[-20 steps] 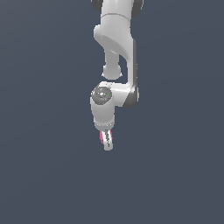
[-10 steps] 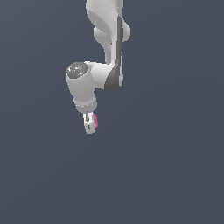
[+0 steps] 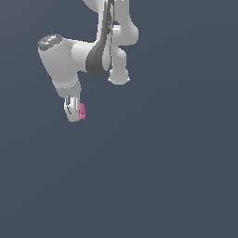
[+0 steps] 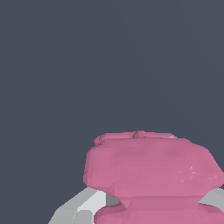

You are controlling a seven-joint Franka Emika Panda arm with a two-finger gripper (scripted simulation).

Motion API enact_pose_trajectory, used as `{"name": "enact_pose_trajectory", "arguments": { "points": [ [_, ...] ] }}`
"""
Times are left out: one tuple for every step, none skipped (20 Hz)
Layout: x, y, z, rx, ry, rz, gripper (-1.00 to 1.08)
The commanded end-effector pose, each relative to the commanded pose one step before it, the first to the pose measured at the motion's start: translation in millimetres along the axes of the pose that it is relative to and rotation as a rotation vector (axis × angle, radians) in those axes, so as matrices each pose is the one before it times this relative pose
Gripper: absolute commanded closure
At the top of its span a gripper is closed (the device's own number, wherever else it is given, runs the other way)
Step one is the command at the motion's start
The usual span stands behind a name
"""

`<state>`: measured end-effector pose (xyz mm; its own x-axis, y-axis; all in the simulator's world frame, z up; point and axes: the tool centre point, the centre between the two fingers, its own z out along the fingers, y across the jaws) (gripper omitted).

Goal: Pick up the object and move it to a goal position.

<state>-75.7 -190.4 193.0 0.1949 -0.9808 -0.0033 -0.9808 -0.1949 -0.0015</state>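
hand [image 3: 74, 111] clamped on pink blob [image 3: 82, 111]

We see the pink blob [image 3: 82, 111] as a small, lumpy, ridged lump, clamped between the fingers of the white gripper [image 3: 74, 113]. In our wrist view the blob [image 4: 148, 168] looks broad, with a stepped, narrower lower band.

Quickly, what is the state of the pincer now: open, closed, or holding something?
Pincer: closed on the small pink lumpy ridged blob.

matt ridged pink object [image 4: 148, 170], smooth white fingers [image 3: 72, 110]
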Motion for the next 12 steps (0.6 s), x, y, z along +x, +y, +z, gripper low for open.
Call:
{"name": "enact_pose_trajectory", "arguments": {
  "points": [
    [14.61,13.67,-14.10,-0.00100,0.00041,-0.00082,1.08],
    [5.21,4.38,-4.80,0.00000,0.00000,0.00000,1.08],
    [4.46,3.84,-4.43,-0.00024,0.00081,-0.00008,1.08],
    [4.10,3.41,-3.76,0.00000,0.00000,0.00000,1.08],
    [3.33,2.82,-3.31,-0.00021,0.00066,-0.00005,1.08],
    [2.90,2.32,-2.61,0.00000,0.00000,0.00000,1.08],
    [2.09,1.66,-2.14,-0.00018,0.00066,-0.00010,1.08],
    [1.67,1.13,-1.40,0.00000,0.00000,0.00000,1.08],
    [1.04,0.51,-0.78,0.00000,0.00000,0.00000,1.08],
    [0.11,-0.24,-0.33,-0.00005,0.00061,-0.00032,1.08],
    [-0.25,-0.76,0.49,0.00000,0.00000,0.00000,1.08],
    [-0.79,-1.22,0.99,0.00000,0.00000,0.00000,1.08]
  ]
}}
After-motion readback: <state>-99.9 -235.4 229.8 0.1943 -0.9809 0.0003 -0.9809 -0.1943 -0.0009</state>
